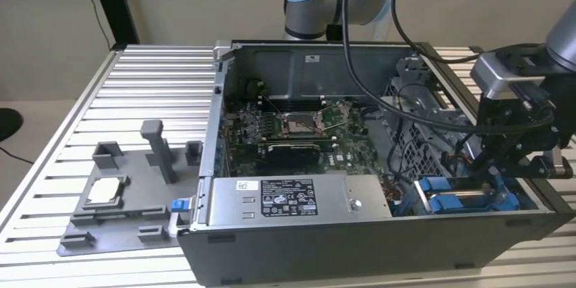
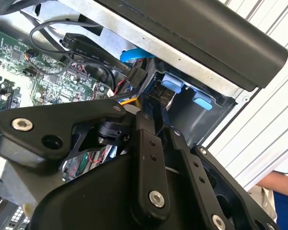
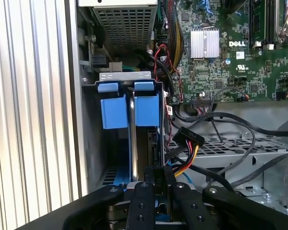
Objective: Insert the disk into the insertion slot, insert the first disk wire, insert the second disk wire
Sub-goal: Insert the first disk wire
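**Gripper down at the drive bay, pinching a black plug**

In the exterior view the gripper (image 1: 498, 170) hangs inside the open computer case (image 1: 360, 254), at the corner towards the exterior view's right, just over the insertion slot (image 1: 416, 193). The disk (image 1: 461, 198) sits in that slot in its blue carrier, just beside the grey power supply box (image 1: 297, 197); the motherboard (image 1: 297, 126) lies farther back. The case stands on a slatted metal table (image 1: 144, 85); a grey fixture tray (image 1: 117, 234) lies on the exterior view's left, well apart from the arm.

In the first wrist view the fingers (image 3: 144, 201) are drawn close together and clamped on the black plug of a disk wire (image 3: 158, 176) — which of the two wires it is, I cannot tell. Two blue carrier tabs (image 3: 147, 109) stand side by side in the bay beyond it; a second black connector (image 3: 188, 138) with red, yellow and black leads lies just beside the bay, apart from the fingers.

In the second wrist view the claw points into the bay's corner — a blue cable (image 2: 134, 53) runs near its tips.
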`<move>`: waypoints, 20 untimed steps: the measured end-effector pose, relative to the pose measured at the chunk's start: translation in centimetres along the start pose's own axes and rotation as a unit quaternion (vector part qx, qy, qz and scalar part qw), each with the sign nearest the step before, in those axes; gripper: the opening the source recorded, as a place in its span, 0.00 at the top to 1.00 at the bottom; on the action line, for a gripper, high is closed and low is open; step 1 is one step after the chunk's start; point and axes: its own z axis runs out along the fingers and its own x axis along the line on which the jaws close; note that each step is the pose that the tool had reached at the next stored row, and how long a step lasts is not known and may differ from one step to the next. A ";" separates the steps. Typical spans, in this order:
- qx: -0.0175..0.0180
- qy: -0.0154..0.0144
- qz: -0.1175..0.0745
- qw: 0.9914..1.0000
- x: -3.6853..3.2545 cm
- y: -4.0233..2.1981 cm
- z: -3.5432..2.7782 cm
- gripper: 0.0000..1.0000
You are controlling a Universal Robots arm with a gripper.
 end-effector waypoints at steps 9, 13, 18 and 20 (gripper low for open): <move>-0.001 0.000 0.006 1.000 0.00 0.01 0.05 1.00; -0.001 0.000 0.015 1.000 -0.01 0.01 0.06 1.00; -0.001 0.000 0.017 1.000 -0.03 0.01 0.06 1.00; -0.001 0.000 0.018 1.000 -0.03 0.01 0.09 1.00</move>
